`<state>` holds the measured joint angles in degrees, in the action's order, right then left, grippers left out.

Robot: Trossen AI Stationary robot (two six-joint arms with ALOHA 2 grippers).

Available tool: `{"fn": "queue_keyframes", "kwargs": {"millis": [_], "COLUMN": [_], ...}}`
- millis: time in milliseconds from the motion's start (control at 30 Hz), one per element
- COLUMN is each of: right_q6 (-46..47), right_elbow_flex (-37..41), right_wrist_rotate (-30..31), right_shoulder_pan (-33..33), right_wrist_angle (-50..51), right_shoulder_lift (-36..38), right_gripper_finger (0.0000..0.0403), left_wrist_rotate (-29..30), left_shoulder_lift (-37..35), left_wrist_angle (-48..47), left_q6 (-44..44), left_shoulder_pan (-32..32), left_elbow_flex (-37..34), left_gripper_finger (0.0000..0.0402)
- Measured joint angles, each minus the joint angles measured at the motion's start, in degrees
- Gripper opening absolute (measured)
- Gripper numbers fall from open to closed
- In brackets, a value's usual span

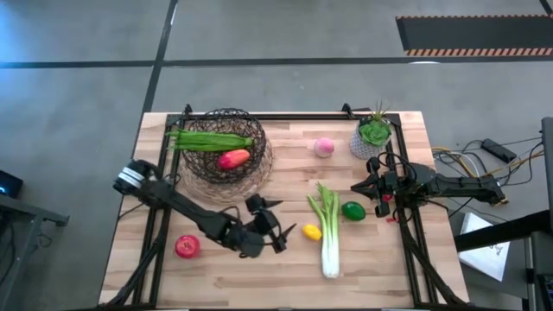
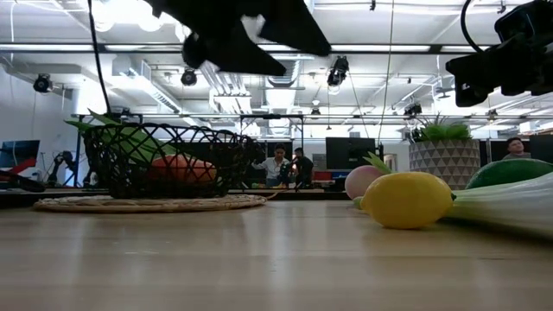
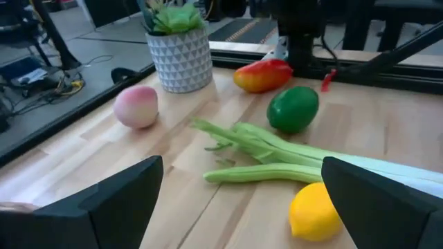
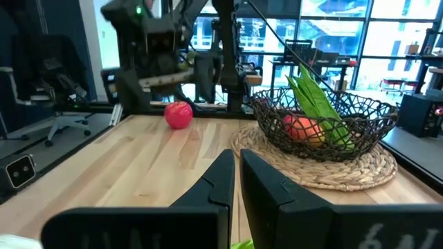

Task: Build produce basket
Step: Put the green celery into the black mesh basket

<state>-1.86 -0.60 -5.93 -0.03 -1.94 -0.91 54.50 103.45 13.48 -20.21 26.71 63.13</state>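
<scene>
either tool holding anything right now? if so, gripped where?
Nothing is held. The left tool is open and empty, just short of the lemon. The right tool is shut on nothing, beside the lime.

Open-plan lab or office, ceiling lights (image 2: 130, 13), monitors (image 2: 350, 152), seated people (image 2: 278, 166), office chair (image 4: 59, 90)

The basket (image 1: 226, 152) is dark brown open wire mesh, set on a pale tan woven mat (image 4: 325, 162). Inside lie a bright green pod (image 1: 212, 139) and a red-orange mango (image 1: 233, 159). On the light, striped wood table (image 1: 259, 276) sit a red tomato (image 1: 187, 247), a yellow lemon (image 1: 311, 231), a pale green-to-white celery stalk (image 1: 328, 231), a deep green lime (image 1: 352, 210) and a pink peach (image 1: 323, 147). The plant's pot (image 3: 178, 59) is white with what looks like a grey triangle pattern.
</scene>
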Motion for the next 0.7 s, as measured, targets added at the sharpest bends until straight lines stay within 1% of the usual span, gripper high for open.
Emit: {"fn": "queue_keyframes", "kwargs": {"millis": [67,100,167,333,433,533,600,700], "right_q6": [3.36,6.53,13.26,24.60,25.15,28.34,31.75,33.91], "right_elbow_flex": [-0.01,-0.01,0.01,0.02,0.02,0.02,0.02,0.02], "right_wrist_rotate": [-0.09,-0.07,-0.06,0.07,1.68,0.80,-0.25,0.53], "right_shoulder_pan": [0.00,0.00,0.00,0.00,0.00,0.04,0.34,2.30], "right_wrist_angle": [-0.18,-0.50,-0.85,-4.54,-8.23,-10.21,-10.63,-10.95], "right_shoulder_lift": [0.00,0.00,0.04,0.09,-0.46,-1.50,-3.07,-6.76], "right_gripper_finger": [0.0018,0.0018,0.0018,0.0018,0.0018,0.0018,0.0018,0.0018], "left_wrist_rotate": [-0.06,-0.06,-0.04,-0.15,-0.15,-0.15,-0.17,-0.19], "left_shoulder_lift": [1.87,2.39,2.99,3.13,3.13,3.13,3.17,3.37], "left_wrist_angle": [1.59,1.57,1.81,2.82,2.85,2.86,2.79,2.62], "left_q6": [-0.02,-0.03,-0.24,-0.40,-0.39,-0.39,-0.37,0.01], "left_shoulder_pan": [-0.86,-1.23,-2.03,-3.46,-3.93,-4.39,-4.52,-4.64], "left_elbow_flex": [0.47,0.61,0.63,0.24,0.27,0.26,0.24,0.16], "left_gripper_finger": [0.0377,0.0377,0.0377,0.0377,0.0377,0.0377,0.0377,0.0377]}}
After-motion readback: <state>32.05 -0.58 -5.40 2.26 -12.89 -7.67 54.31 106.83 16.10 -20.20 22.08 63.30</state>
